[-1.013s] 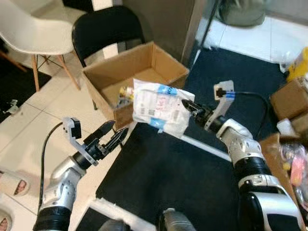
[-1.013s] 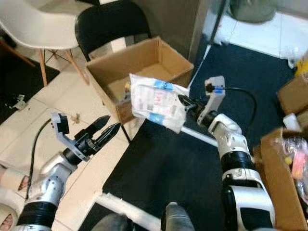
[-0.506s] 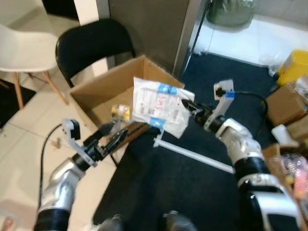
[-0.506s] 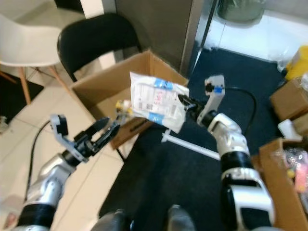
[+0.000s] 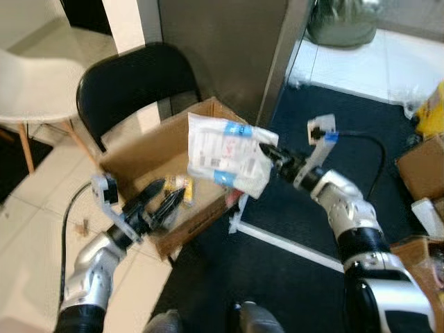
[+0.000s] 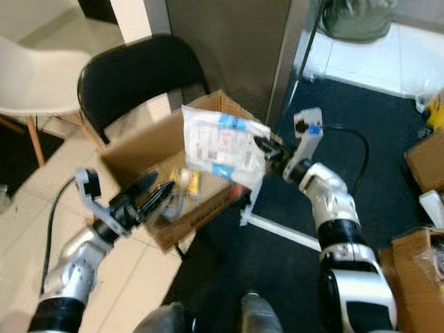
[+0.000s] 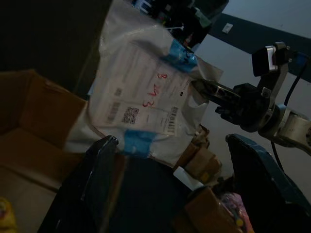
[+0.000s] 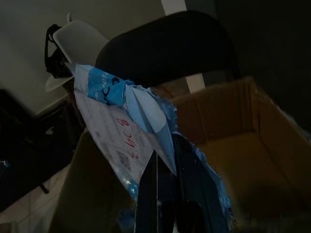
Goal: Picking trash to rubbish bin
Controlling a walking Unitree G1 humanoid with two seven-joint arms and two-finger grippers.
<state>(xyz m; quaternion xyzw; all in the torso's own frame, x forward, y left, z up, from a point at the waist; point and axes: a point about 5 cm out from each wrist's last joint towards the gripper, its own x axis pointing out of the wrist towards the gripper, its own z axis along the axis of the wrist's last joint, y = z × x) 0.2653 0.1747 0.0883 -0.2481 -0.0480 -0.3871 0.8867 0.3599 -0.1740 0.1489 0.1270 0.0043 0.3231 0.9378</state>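
My right gripper [image 5: 272,154] is shut on the edge of a white plastic mailer bag [image 5: 222,154] with blue tape and a printed label, and holds it in the air over the near right corner of an open cardboard box [image 5: 142,149]. The same bag [image 7: 146,102] hangs in front of the left wrist camera. Some yellow trash [image 5: 186,186] lies inside the box. My left gripper [image 5: 161,201] is open at the box's near side, its fingers pointing over the rim.
A black chair [image 5: 132,80] stands right behind the box, with a white chair [image 5: 31,83] to its left. A white bar [image 5: 291,243] lies on the dark mat [image 5: 291,277]. More cardboard boxes [image 5: 423,163] sit at the right.
The camera has moved closer to the box. The bag in my right gripper now hangs over the box's corner. My left gripper has reached the box's near rim.
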